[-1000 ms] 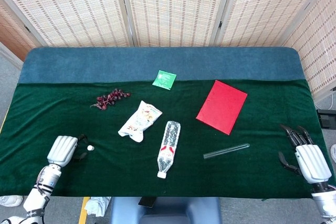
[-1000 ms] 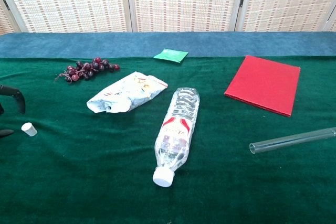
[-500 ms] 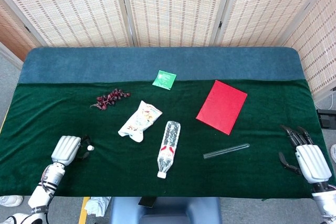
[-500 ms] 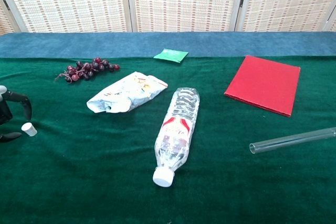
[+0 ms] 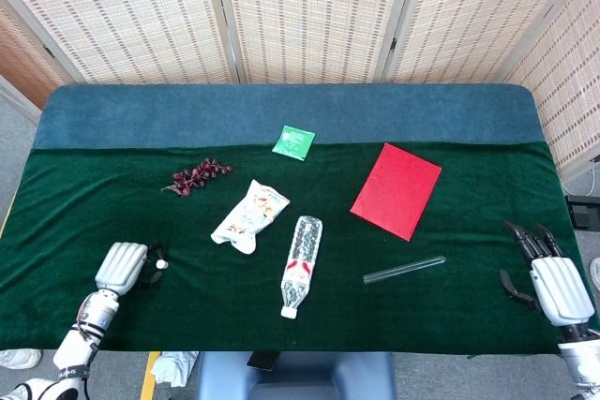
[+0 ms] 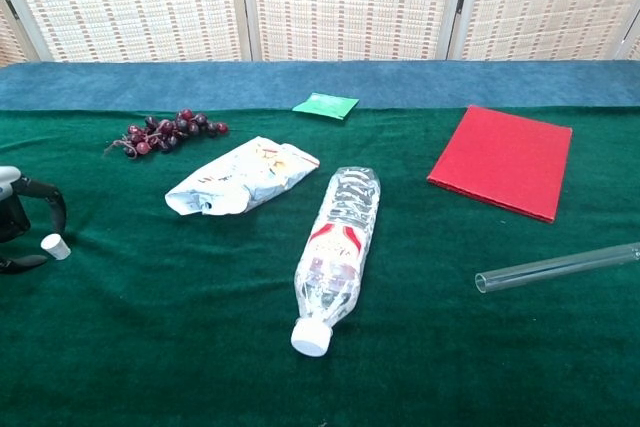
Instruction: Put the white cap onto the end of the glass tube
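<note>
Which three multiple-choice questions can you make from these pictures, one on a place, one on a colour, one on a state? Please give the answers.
1. Where is the white cap?
A. on the tube
B. by the left hand
C. on the red book

2. What colour is the packet near the blue strip?
A. green
B. yellow
C. black

3. How does the bottle rest?
A. upright
B. lying on its side
C. held in a hand

Answers:
1 B: it lies on the cloth between the left hand's fingers.
2 A: it is plainly green.
3 B: it lies flat.
</note>
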Motion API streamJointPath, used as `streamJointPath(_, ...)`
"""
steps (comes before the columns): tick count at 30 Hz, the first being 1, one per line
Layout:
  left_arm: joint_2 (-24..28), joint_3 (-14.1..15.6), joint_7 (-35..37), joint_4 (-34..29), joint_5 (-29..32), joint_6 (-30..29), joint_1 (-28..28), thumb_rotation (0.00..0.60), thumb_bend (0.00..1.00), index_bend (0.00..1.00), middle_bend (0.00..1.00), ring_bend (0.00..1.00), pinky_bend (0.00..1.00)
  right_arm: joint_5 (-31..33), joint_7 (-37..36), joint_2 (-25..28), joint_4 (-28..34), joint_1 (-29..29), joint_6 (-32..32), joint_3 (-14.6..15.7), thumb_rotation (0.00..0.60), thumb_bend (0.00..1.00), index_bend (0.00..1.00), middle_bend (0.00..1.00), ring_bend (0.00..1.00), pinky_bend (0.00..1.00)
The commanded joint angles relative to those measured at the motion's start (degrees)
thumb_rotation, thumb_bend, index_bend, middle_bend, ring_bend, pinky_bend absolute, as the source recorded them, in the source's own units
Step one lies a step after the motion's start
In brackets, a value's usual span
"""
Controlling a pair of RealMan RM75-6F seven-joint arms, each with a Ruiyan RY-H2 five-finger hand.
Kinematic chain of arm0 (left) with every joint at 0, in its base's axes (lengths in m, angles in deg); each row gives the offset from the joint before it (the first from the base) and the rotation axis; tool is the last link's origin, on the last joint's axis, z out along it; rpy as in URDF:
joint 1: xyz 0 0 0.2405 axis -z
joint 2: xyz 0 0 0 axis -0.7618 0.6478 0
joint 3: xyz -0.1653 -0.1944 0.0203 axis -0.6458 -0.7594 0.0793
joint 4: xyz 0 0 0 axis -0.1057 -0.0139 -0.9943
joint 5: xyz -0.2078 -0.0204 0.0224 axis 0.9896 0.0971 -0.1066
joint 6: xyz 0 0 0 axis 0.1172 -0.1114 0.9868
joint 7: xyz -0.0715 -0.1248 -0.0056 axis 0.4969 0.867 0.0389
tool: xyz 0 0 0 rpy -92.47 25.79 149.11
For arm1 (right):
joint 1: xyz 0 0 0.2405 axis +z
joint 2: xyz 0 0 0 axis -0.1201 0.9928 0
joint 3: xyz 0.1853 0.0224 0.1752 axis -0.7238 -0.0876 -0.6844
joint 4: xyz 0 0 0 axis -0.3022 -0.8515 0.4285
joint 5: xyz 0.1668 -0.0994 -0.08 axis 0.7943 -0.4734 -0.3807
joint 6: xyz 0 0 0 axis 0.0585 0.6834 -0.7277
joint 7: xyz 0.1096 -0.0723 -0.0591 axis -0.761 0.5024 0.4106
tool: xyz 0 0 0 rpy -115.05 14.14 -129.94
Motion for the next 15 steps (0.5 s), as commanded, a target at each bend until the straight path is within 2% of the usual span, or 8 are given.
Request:
streamJointPath(1,-0.1,0.0,-0.2,0.2,0.1,0.1,0.1,0.600,0.35,0.52,1.00,0.91,0.80,0.2,-0.1,-0.1,-0.2,0.0,-0.1,0.0,0.591,0.53,0.02,0.16,0.18,0.06)
streamJointPath(11,-0.2,0.0,-0.1,0.7,0.6,0.7,0.4,0.600,0.35,0.53,1.00,0.91,0.80,0.2,0.0,-0.2,-0.3,0.0,-0.1,-0.1,0.591,0.53,0.02,0.16,0.18,0.06)
streamJointPath(15,-0.2,0.0,0.1,0.7,0.6,0.9,0.5,0.600,0.39,0.53,1.00,0.91,0.80,0.3,0.0,-0.2,-0.3,0.0,-0.1,-0.1,0.592,0.53,0.02,0.16,0.18,0.06)
